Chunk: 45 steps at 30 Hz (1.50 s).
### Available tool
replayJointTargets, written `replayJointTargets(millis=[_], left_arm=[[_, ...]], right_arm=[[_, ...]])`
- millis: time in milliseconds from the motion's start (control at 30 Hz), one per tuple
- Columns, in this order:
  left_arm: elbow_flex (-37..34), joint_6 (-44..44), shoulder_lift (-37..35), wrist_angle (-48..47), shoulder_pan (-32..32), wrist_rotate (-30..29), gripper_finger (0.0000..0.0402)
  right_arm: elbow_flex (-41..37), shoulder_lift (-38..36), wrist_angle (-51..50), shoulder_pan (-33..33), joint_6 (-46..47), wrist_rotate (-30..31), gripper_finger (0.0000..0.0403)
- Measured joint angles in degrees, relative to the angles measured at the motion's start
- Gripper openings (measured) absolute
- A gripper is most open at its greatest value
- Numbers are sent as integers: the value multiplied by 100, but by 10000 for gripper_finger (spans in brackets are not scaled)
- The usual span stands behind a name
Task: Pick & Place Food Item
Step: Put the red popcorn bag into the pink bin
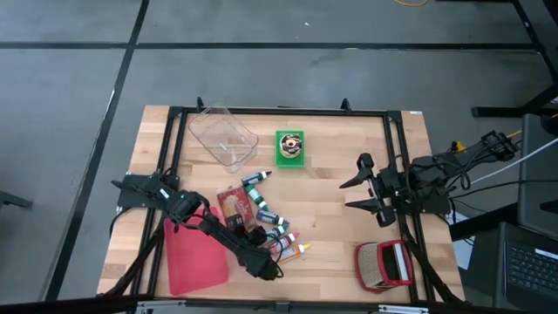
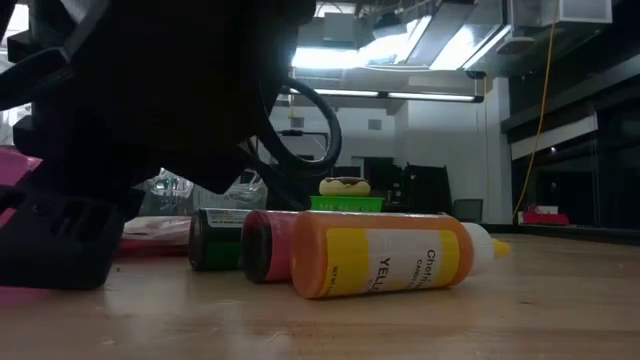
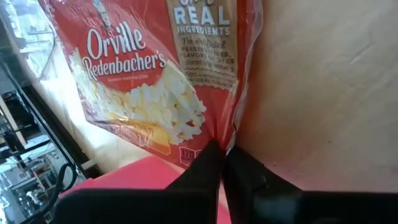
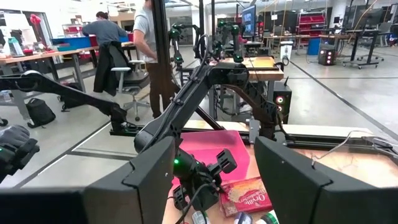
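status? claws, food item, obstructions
Left claw shut on popcorn bag edge, by pink board. Right claw open, parked clear at right. Bottles crowd the bag's right side.

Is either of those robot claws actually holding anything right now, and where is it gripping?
The left gripper pinches the popcorn bag by its edge seam. The right gripper is open, holding nothing.

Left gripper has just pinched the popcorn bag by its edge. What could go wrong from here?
1. The left gripper is shut on only the thin edge seam of the popcorn bag, so the bag may slip out or tear when lifted.
2. Bottles lie right beside the bag; a swinging bag could knock or roll them, such as the yellow bottle.
3. The right gripper waits open, well clear.
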Motion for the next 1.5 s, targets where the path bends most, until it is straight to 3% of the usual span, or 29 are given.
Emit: replayJointTargets(millis=[300, 1033, 1500], left_arm=[[4, -22, -94, 26, -15, -118, 2], [581, 254, -324, 77, 1, -1349, 2], [595, 584, -1136, 45, 229, -2264, 2]], right_arm=[[0, 0, 0, 0, 0, 1, 226], [0, 0, 7, 0, -4, -1, 226], [0, 0, 11, 0, -20, -28, 226]])
